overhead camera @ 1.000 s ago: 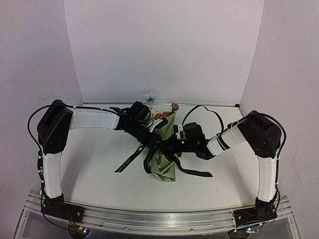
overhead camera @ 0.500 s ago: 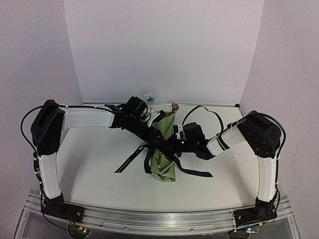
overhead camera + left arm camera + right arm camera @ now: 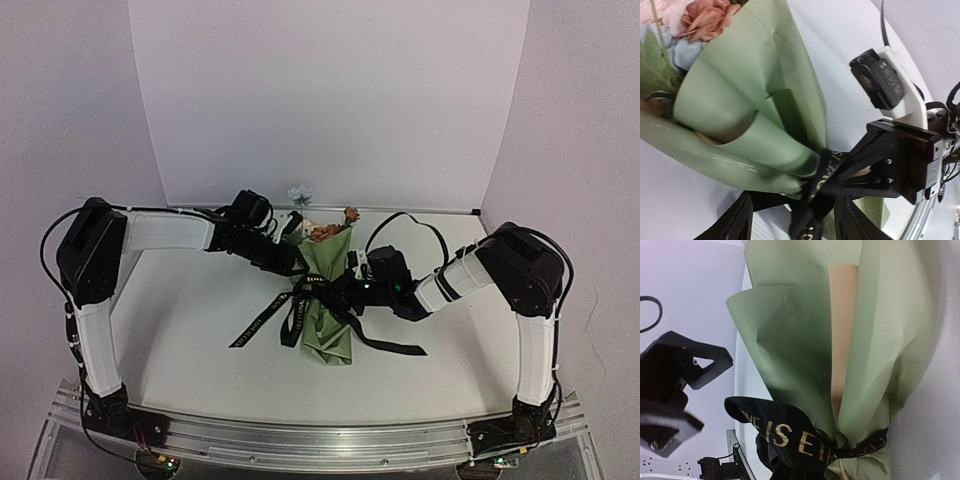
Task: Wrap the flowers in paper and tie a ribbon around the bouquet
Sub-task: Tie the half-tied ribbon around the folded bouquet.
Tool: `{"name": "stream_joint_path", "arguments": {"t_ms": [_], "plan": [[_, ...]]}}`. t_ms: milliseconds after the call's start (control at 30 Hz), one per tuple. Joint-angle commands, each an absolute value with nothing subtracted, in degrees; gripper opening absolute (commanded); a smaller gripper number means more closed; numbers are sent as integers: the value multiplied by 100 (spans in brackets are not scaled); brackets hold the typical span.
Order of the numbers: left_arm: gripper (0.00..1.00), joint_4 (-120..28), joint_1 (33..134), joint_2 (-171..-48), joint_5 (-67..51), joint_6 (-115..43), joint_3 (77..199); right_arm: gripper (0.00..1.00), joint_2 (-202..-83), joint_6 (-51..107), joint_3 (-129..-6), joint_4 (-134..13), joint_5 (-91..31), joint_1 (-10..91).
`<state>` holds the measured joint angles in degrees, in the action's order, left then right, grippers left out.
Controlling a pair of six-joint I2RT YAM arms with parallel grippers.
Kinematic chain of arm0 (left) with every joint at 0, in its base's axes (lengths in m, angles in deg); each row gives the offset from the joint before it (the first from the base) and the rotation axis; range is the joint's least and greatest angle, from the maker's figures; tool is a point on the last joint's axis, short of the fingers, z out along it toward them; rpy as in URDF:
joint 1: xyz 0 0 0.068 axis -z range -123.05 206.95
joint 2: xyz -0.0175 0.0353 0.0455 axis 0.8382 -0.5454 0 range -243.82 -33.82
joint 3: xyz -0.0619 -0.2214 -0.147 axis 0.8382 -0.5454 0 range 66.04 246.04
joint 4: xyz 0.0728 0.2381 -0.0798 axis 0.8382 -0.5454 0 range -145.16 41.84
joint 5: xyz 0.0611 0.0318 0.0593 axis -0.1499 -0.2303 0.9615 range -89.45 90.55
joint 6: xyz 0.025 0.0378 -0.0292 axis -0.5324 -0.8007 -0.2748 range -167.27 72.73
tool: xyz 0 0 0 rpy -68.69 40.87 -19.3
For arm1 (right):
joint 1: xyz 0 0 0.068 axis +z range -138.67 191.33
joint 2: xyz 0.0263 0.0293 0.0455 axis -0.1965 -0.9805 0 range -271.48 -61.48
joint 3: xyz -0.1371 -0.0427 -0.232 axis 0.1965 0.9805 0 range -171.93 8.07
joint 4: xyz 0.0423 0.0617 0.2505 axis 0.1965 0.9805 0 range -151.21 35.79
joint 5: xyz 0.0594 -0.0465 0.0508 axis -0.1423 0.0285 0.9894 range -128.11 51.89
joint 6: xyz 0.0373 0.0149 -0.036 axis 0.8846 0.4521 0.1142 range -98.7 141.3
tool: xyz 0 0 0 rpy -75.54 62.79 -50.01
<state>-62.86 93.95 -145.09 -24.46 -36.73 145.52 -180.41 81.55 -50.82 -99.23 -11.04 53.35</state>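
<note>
The bouquet lies mid-table, a cone of olive-green paper point(image 3: 330, 322) point(image 3: 755, 90) point(image 3: 800, 330). The flowers point(image 3: 325, 232) point(image 3: 705, 17) stick out of its far, wide end. A black lettered ribbon point(image 3: 262, 322) point(image 3: 822, 172) point(image 3: 785, 432) cinches the cone's narrow waist, and its tails trail left and right on the table. My left gripper point(image 3: 298, 268) point(image 3: 795, 202) is open just left of the waist. A ribbon strand lies loose between its fingers. My right gripper point(image 3: 335, 290) point(image 3: 840, 167) is shut on the ribbon at the waist, from the right side.
White walls close in the table at the back and both sides. An aluminium rail point(image 3: 320, 440) runs along the near edge. The right arm's black cable point(image 3: 405, 222) loops above its wrist, just right of the blooms.
My left gripper has opened wider and drawn back toward the far left, off the bouquet's waist. The ribbon loop on that side has slackened. The right arm has stayed put.
</note>
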Motion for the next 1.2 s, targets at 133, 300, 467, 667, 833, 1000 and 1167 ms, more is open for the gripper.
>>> {"name": "stream_joint_path", "arguments": {"t_ms": [133, 300, 467, 667, 833, 1000, 1167], "plan": [[44, -6521, 8947, -14687, -2104, -3110, 14820, 0, -18040, 8089, -5239, -9995, -1148, 5293], [37, -6897, 9041, -15075, -2341, -3251, 15121, 0, -18020, 8080, -5253, -9977, -1157, 5291], [35, -7164, 9322, -15171, -2377, -3460, 15356, 0, -17988, 8047, -5242, -9947, -1160, 5291], [34, -7309, 9580, -15127, -2571, -3674, 15478, 0, -17961, 8027, -5231, -9905, -1174, 5291], [34, -7117, 9633, -14963, -2772, -3717, 15347, 0, -17961, 8013, -5280, -9851, -1165, 5291], [35, -7062, 9638, -15013, -3115, -3771, 15362, 0, -17987, 8009, -5350, -9784, -1154, 5291], [39, -7025, 9641, -15077, -3216, -3796, 15372, 0, -17978, 7981, -5392, -9708, -1136, 5292]]}}
